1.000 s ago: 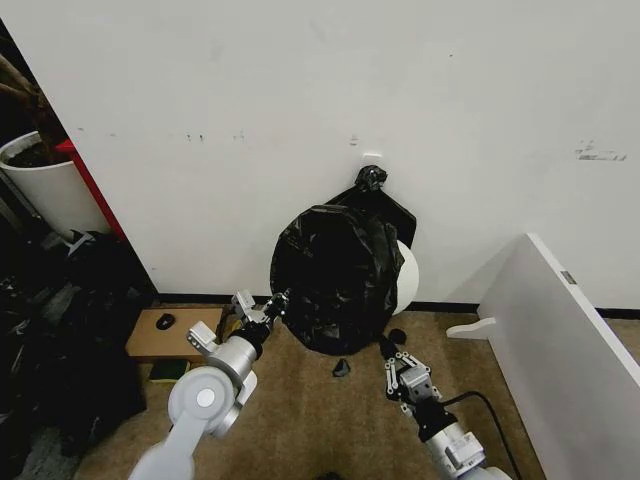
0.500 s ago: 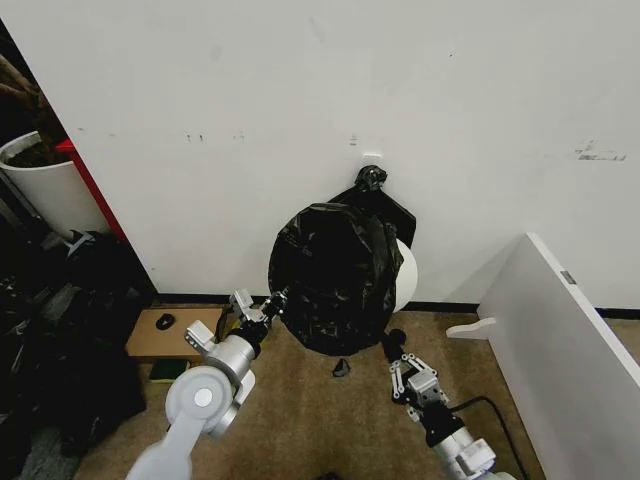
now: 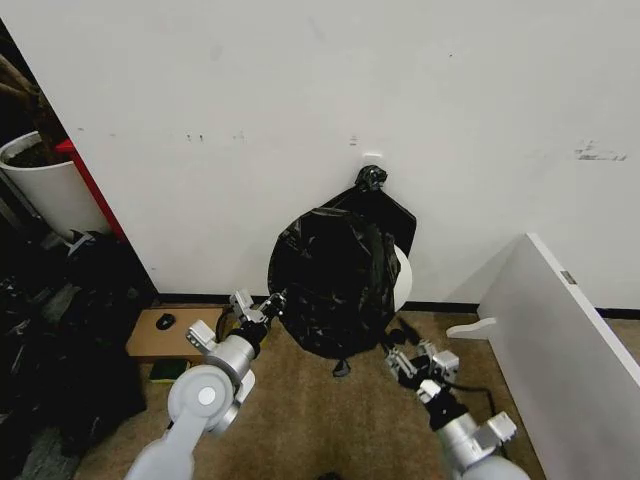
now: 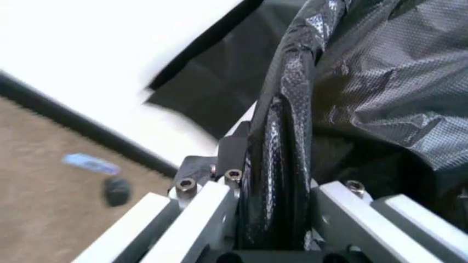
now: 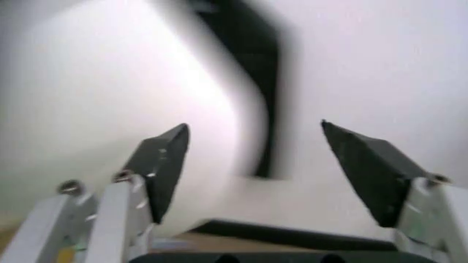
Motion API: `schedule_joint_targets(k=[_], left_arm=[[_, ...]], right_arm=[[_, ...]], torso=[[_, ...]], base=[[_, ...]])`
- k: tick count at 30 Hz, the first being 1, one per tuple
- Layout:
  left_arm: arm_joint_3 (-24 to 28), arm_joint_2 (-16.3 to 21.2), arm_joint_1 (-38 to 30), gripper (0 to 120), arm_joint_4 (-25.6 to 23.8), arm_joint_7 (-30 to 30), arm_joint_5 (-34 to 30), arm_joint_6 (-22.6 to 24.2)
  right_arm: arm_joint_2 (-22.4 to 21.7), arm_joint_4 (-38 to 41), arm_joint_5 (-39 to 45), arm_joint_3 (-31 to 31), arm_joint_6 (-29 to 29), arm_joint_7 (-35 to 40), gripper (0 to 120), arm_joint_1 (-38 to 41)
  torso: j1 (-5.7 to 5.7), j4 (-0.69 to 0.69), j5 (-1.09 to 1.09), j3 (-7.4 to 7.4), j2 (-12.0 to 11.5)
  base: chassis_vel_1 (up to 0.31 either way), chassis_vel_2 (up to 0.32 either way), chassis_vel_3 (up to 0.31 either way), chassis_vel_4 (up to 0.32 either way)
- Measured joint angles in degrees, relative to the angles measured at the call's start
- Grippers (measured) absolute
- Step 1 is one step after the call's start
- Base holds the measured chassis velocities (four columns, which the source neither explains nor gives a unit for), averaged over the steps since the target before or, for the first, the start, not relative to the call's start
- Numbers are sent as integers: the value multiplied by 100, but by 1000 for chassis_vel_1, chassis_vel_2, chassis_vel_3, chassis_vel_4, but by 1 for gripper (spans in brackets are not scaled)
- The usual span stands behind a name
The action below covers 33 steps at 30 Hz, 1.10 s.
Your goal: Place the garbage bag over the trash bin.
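Black garbage bag (image 3: 335, 282) draped over my white trash bin (image 3: 405, 277) at the far wall, left gripper (image 3: 274, 302) clamped on its left edge, right gripper (image 3: 402, 358) spread empty; overpulling risks tearing.

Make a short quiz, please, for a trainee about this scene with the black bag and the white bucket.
1. True or false: the left gripper is shut on the garbage bag.
2. Which way do the right gripper's fingers stand?
A. open, holding nothing
B. shut on the bag
C. shut on the bucket's rim
3. Fill in: the trash bin is in front of the ____, with the bag over its mouth.

Key
1. True: in the left wrist view a fold of black plastic is pinched between the fingers.
2. A: the right wrist view shows the fingers apart with only the white bucket ahead.
3. wall.
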Motion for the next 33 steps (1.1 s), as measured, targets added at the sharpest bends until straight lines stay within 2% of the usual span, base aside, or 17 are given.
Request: schedule_joint_targets(k=[2, 3, 5, 6, 8, 9, 10, 11, 12, 16, 19, 25, 33], left_arm=[[94, -20, 43, 0, 75, -252, 272, 16], [100, -22, 47, 0, 81, -276, 295, 24], [154, -42, 96, 0, 150, -586, 640, 251], [154, -42, 96, 0, 150, -586, 640, 251], [150, -50, 132, 0, 157, -903, 752, 776], [148, -56, 112, 0, 158, -1143, 718, 1303], [157, -59, 68, 0, 184, -1292, 661, 1636], [185, -85, -39, 0, 275, -1516, 552, 2084], [185, -85, -39, 0, 275, -1516, 552, 2084], [250, -155, -270, 0, 485, -1951, 454, 2763], [279, -220, -478, 0, 744, -2039, 551, 2890], [334, -362, -641, 0, 1048, -2252, 749, 2914], [348, -455, -585, 0, 903, -2251, 932, 2844]], right_arm=[[23, -21, -400, 33, -224, 544, 84, 44], [24, -22, -440, 35, -236, 575, 84, 43], [57, -11, -1174, 27, -180, 738, 95, -10], [57, -11, -1174, 27, -180, 738, 95, -10], [96, 56, -1718, -59, 23, 654, 99, -2], [127, 114, -2042, -103, 177, 542, 100, 5], [151, 163, -2281, -128, 322, 422, 100, 8], [190, 230, -2584, -149, 597, 167, 100, 17], [190, 230, -2584, -149, 597, 167, 100, 17], [243, 277, -2962, -191, 1192, -460, 100, 58], [272, 265, -2997, -210, 1425, -704, 100, -48], [290, 204, -2967, -201, 1484, -718, 100, -114], [310, 221, -2952, -199, 1484, -722, 100, -204]], torso=[[0, 0, 1, 0, 0], [0, 1, 1, 0, 0], [0, -1, 0, 0, 0], [0, -1, 0, 0, 0], [0, 0, 2, 0, 0], [0, 3, 2, 0, 0], [0, 3, 1, 0, 0], [0, 0, 0, 0, 0], [0, 0, 0, 0, 0], [0, 1, 2, 0, 0], [0, 0, 1, 0, 0], [0, 1, 1, 0, 0], [0, 0, 2, 0, 0]], base=[[0, 0, 0, 0], [0, 0, 0, 0], [0, 0, 0, 0], [0, 0, 0, 0], [0, 0, 0, 0], [0, 0, 0, 0], [0, 0, 0, 0], [0, 0, 0, 0], [0, 0, 0, 0], [0, 0, 0, 0], [0, 0, 0, 0], [0, 0, 0, 0], [0, 0, 0, 0]])
